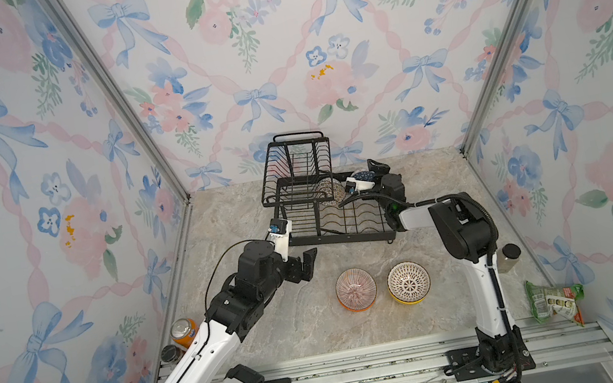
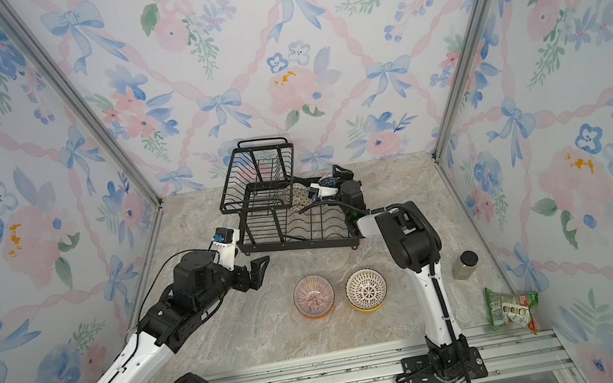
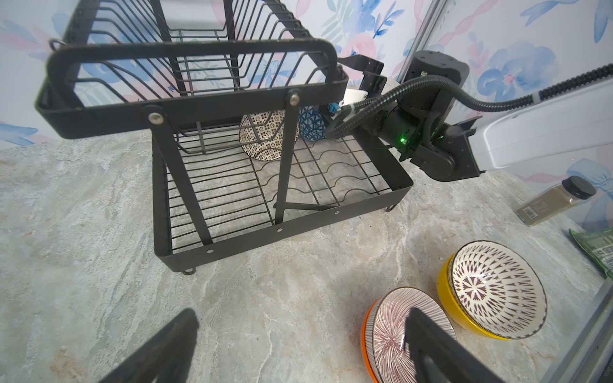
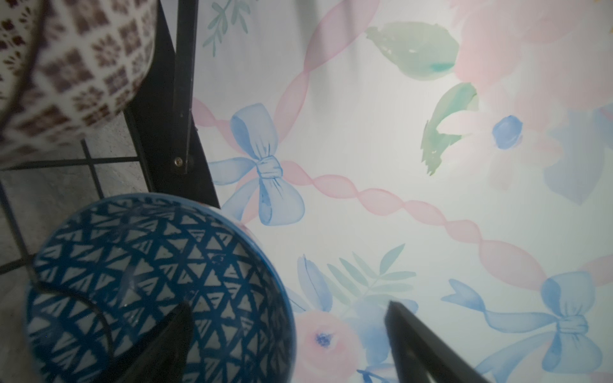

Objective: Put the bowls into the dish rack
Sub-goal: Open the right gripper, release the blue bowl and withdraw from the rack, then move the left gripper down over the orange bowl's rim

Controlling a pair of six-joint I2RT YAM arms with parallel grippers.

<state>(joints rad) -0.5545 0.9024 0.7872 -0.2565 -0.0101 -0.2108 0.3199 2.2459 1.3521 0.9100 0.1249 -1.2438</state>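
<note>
The black wire dish rack [image 1: 292, 169] [image 3: 232, 212] stands at the back of the table. In its lower tray a black-and-white patterned bowl [image 1: 329, 191] [image 4: 66, 66] and a blue geometric bowl [image 1: 360, 175] [image 4: 149, 282] stand on edge. My right gripper [image 1: 371, 172] [image 4: 288, 331] is open astride the blue bowl's rim, one finger inside and one outside. On the table in front, a pink-striped bowl [image 1: 356, 288] [image 3: 388, 331] sits nested in an orange bowl [image 3: 365, 341]. Beside them a white lattice bowl [image 1: 408, 281] [image 3: 494, 291] sits in a yellow bowl [image 3: 446, 298]. My left gripper [image 1: 308, 264] [image 3: 298, 335] hangs open and empty, left of the pink-striped bowl.
An orange drink can [image 1: 184, 332] and a dark jar [image 1: 171, 352] stand at the table's left front edge. A spice bottle [image 1: 507, 256] [image 3: 554, 202] stands by the right wall, and a green snack bag [image 1: 554, 300] lies near the right front corner.
</note>
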